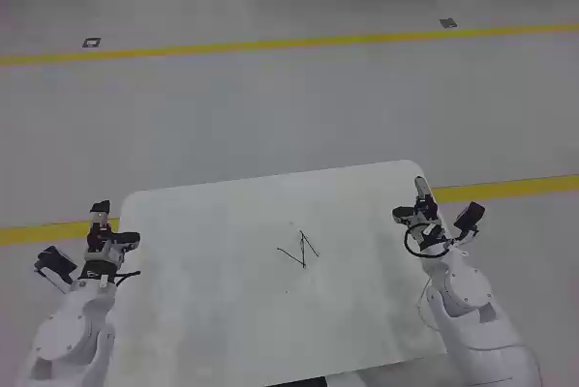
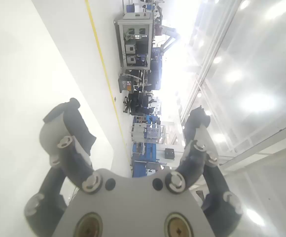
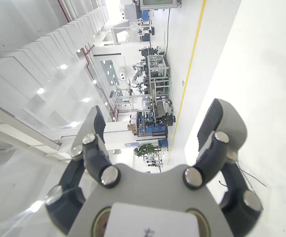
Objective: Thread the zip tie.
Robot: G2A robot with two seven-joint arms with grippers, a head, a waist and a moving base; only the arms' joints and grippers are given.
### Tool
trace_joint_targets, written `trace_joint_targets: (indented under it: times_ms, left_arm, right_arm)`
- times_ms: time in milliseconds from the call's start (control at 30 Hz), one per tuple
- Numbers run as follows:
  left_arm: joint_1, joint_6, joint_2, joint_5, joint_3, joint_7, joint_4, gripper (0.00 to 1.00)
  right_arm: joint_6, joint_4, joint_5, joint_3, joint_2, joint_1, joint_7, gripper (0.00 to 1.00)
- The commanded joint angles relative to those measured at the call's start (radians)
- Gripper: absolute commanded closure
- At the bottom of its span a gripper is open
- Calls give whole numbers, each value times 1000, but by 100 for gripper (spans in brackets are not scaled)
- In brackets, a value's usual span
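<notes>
Thin black zip tie strands (image 1: 301,249) lie crossed on the white table (image 1: 222,319), near its middle. In the right wrist view the zip tie (image 3: 252,176) shows as fine dark lines on the table just past one finger. My left gripper (image 1: 110,224) (image 2: 133,122) is held at the table's left edge, open, with nothing between its fingers. Over at the table's right edge, my right gripper (image 1: 412,200) (image 3: 155,124) is open too and holds nothing. Both grippers are well apart from the zip tie.
A tiny dark speck (image 1: 288,289) lies on the table a little nearer than the strands. A yellow floor line (image 1: 522,189) runs behind the table. Both wrist views look out into a workshop hall with racks and machines far off.
</notes>
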Motion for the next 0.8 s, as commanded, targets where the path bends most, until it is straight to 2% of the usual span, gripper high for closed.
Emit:
trace_joint_targets:
  times_ms: [0, 33, 67, 100, 133, 167, 200, 233, 267, 333, 367, 500, 600, 767]
  left_arm:
    - [0, 0, 0, 0, 0, 0, 0, 0]
    - [0, 0, 0, 0, 0, 0, 0, 0]
    - [0, 0, 0, 0, 0, 0, 0, 22]
    - [0, 0, 0, 0, 0, 0, 0, 0]
    - [0, 0, 0, 0, 0, 0, 0, 0]
    - [0, 0, 0, 0, 0, 0, 0, 22]
    - [0, 0, 0, 0, 0, 0, 0, 0]
    - [0, 0, 0, 0, 0, 0, 0, 0]
    - [0, 0, 0, 0, 0, 0, 0, 22]
    - [0, 0, 0, 0, 0, 0, 0, 22]
    - [-3, 0, 0, 7, 4, -7, -8, 0]
    - [-8, 4, 0, 48, 32, -50, -49, 0]
    - [-11, 27, 0, 67, 65, -103, -80, 0]
    - [-46, 65, -3, 135, 157, -176, -75, 0]
  right_arm:
    - [0, 0, 0, 0, 0, 0, 0, 0]
    - [0, 0, 0, 0, 0, 0, 0, 22]
    - [0, 0, 0, 0, 0, 0, 0, 22]
    - [0, 0, 0, 0, 0, 0, 0, 22]
    - [0, 0, 0, 0, 0, 0, 0, 22]
    - [0, 0, 0, 0, 0, 0, 0, 0]
    - [0, 0, 0, 0, 0, 0, 0, 22]
    - [0, 0, 0, 0, 0, 0, 0, 22]
    - [0, 0, 0, 0, 0, 0, 0, 0]
    - [0, 0, 0, 0, 0, 0, 0, 0]
    - [0, 0, 0, 0, 0, 0, 0, 0]
    - [0, 0, 0, 0, 0, 0, 0, 0]
    - [0, 0, 0, 0, 0, 0, 0, 0]
    - [0, 0, 0, 0, 0, 0, 0, 0]
